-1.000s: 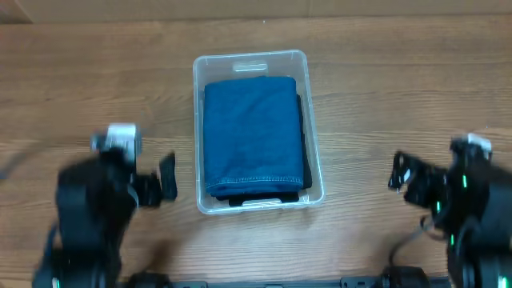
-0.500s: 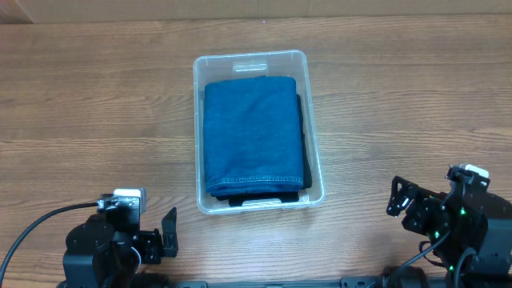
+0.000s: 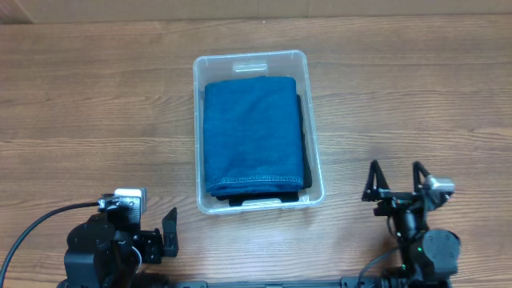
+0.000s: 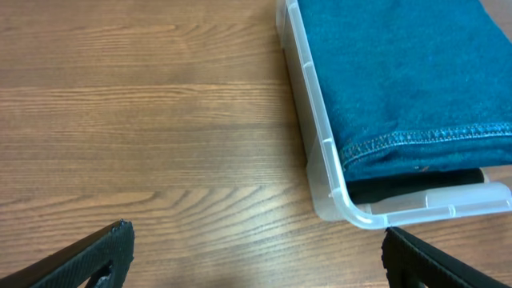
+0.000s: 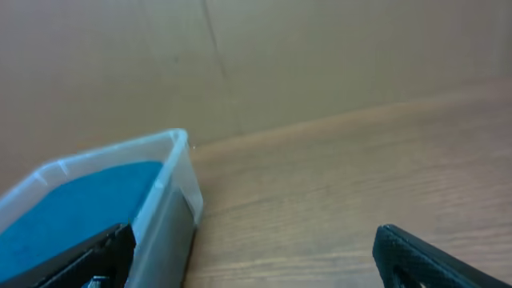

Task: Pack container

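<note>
The clear plastic container (image 3: 251, 62) stands at the table's middle with folded blue denim (image 3: 254, 132) filling it, over something dark at its near end. The container's near left corner shows in the left wrist view (image 4: 352, 210), its wall in the right wrist view (image 5: 172, 196). My left gripper (image 3: 164, 232) is open and empty, well above the table at the front left, apart from the container. My right gripper (image 3: 395, 182) is open and empty at the front right, to the right of the container. The label on the container's bottom is hidden by the cloth.
The wooden table (image 3: 416, 96) stretches round the container. A black cable (image 3: 32, 228) runs from the left arm to the front left edge. A brown wall (image 5: 240, 56) rises behind the table in the right wrist view.
The left arm drew back from beside the container to the front left, then held still. The right arm moved left and turned, its fingers now pointing up the table.
</note>
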### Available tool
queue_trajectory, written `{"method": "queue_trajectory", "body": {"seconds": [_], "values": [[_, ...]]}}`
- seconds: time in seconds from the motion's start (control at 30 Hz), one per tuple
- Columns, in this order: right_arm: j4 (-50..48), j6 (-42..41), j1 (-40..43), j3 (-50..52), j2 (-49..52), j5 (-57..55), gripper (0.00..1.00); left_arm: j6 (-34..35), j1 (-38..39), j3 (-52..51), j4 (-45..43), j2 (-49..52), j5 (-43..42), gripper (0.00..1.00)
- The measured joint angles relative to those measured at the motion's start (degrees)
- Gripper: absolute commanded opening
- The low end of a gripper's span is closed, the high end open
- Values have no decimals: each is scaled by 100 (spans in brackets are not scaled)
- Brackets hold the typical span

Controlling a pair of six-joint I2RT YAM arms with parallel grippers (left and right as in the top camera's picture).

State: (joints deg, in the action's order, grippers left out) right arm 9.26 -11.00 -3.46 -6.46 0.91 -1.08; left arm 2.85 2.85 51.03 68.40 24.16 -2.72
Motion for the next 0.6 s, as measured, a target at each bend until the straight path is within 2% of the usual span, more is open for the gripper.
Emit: {"method": "queue_trajectory", "body": {"seconds": [0.03,0.6], "values": [[-470,31,0,343,-11,2,100,0,0,-2,-7,-2,2,100],[-369,57,0,540,33,20,100,0,0,-4,-2,-2,0,100]]}}
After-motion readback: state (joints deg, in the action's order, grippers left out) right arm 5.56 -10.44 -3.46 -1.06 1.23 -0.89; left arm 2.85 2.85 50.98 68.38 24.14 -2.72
